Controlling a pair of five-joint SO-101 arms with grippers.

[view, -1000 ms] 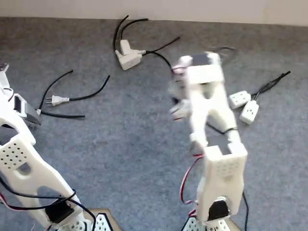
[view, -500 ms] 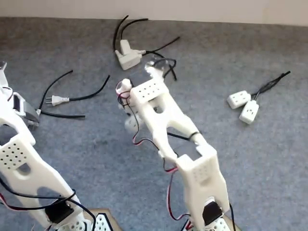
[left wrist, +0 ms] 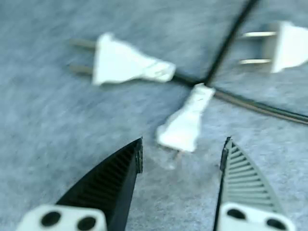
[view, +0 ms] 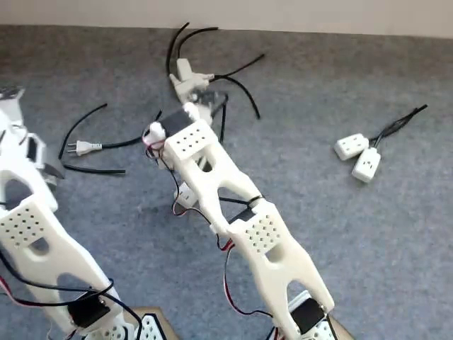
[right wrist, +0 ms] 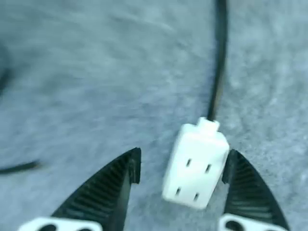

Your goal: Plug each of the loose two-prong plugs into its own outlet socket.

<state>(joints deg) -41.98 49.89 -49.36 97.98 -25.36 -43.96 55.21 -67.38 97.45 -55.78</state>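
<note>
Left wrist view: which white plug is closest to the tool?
The small white plastic two-prong plug whose prongs point at the open left tool, nearly between its tips. The other two white plugs lie farther off, prongs pointing elsewhere.

Covering the near end of the outlet socket (view: 185,85) by the tabletop's far edge with the right arm (view: 212,177). Cutting off the left arm (view: 28,241) at the high view's side. Cropping one plug (left wrist: 288,44) down to prongs and a stub of body. Blurring the black cable (right wrist: 219,57) beyond the socket.
</note>
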